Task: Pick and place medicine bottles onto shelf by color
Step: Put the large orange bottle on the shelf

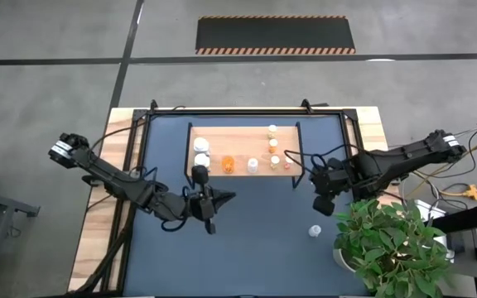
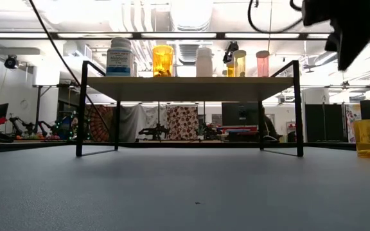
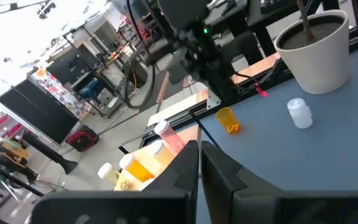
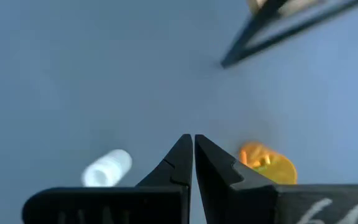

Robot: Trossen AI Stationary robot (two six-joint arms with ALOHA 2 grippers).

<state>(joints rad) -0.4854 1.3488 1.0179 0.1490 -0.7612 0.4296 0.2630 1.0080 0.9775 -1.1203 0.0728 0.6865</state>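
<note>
**Two bottles still loose on the table, both grippers empty**

Most of the little bottles are already up on the shelf, white ones toward one end and amber ones toward the other. What's left: an orange bottle just beside the right gripper, nearly under one fingertip, and a white bottle standing upright a bit farther off on the other side of the fingers. The right fingers are pressed together with nothing between them. Same story on the left gripper, fingers shut and empty, with the shelf's nearest bottles just beyond its tips.

My guess is the orange one goes next, since it's the closer of the two. To do it well, I'd spread the fingers wide before dropping, centre them over the body rather than the cap, and close gently. It's a tiny, smooth, see-through plastic cylinder, so it'll probably skid or tip if one finger touches first. The white one is rounder at the cap, looks matte, and will likely roll if knocked over on that flat blue tabletop, which looks finely textured but not grippy.

The shelf is a pale wood board in a thin black metal frame. The potted plant crowds the right arm's side, so watch the leaves.
</note>
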